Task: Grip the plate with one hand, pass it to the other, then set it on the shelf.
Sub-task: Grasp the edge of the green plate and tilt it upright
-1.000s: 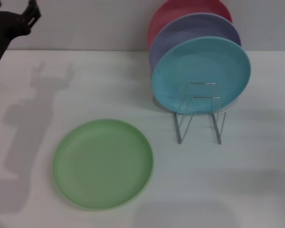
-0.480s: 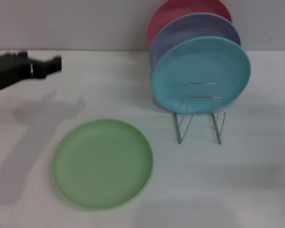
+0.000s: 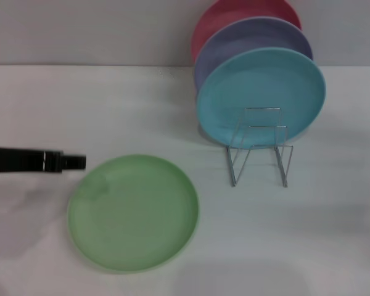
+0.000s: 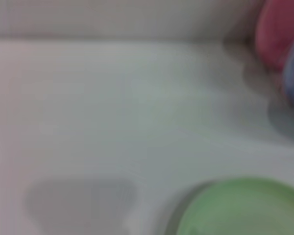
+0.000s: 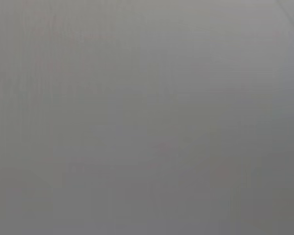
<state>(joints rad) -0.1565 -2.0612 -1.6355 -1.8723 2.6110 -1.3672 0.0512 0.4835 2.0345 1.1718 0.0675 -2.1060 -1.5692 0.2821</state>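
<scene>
The light green plate lies flat on the white table, front left of centre. My left gripper reaches in from the left edge as a thin black bar. Its tip is just beside the plate's far left rim, low over the table. The plate's edge also shows in the left wrist view. The silver wire shelf stands to the right of the plate, with its front slots bare. My right gripper shows in no view; the right wrist view is plain grey.
Three plates stand upright in the back of the shelf: turquoise in front, lavender behind it, pink at the back. A grey wall runs behind the table.
My left gripper has come down from the far left corner to table height and now sits beside the green plate's left rim. The plate and shelf have not moved.
</scene>
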